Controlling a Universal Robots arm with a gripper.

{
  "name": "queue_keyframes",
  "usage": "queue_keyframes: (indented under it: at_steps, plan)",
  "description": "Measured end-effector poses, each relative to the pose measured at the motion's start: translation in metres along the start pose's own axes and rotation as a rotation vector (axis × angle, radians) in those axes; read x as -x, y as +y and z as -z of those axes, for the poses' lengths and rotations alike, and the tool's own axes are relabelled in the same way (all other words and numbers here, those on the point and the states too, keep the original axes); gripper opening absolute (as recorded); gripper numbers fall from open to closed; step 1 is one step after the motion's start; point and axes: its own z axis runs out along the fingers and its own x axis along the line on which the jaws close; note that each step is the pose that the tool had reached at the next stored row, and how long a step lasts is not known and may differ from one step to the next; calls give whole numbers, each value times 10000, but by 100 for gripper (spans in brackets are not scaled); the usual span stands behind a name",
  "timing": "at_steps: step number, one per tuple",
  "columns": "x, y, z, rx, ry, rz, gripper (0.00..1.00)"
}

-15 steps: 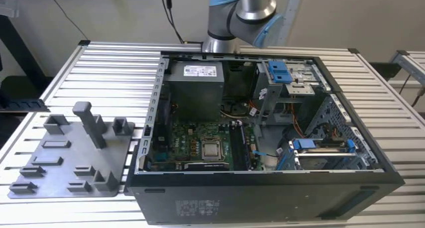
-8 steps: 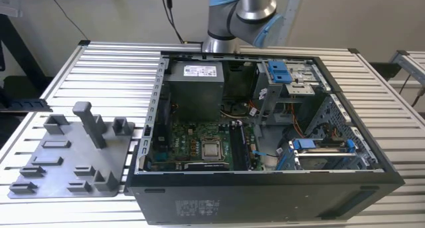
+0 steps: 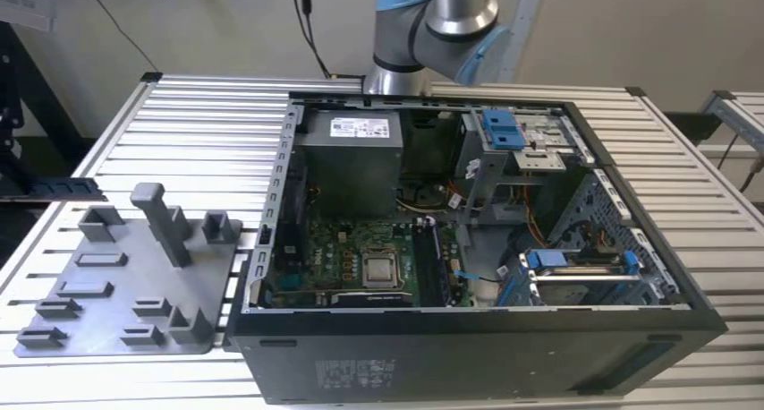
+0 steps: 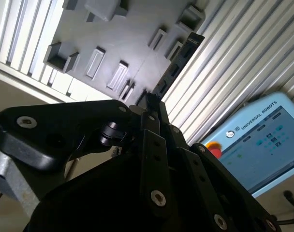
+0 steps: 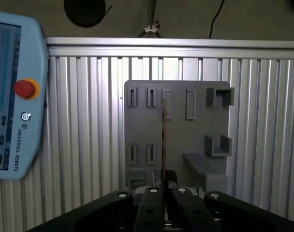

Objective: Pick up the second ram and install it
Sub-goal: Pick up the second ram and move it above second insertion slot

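Finding: I work in a robotics lab or test cell. My arm's base (image 3: pixel 412 34) stands top centre of the exterior view, behind a ribbed aluminium bench (image 3: pixel 179 132). An opened desktop computer case (image 3: pixel 478 356) occupies the right, a gray fixture tray (image 3: pixel 120 276) the lower left. A teach pendant (image 5: pixel 14 96) lies on the bench in the first wrist view.

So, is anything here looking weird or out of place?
Nothing looks broken or spilled. One thing is out of its spot: the ram stick is pinched in the gripper, off the gray tray, not in the computer case.
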Motion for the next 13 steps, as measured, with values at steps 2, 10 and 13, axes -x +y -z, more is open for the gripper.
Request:
queue_keyframes:
  at_steps: [2,10,13]
  plan:
    - [0,-26,-1,0,0,0,14]
    - [1,-85,-2,0,2,1,14]
    - [1,-94,-3,-1,2,-1,14]
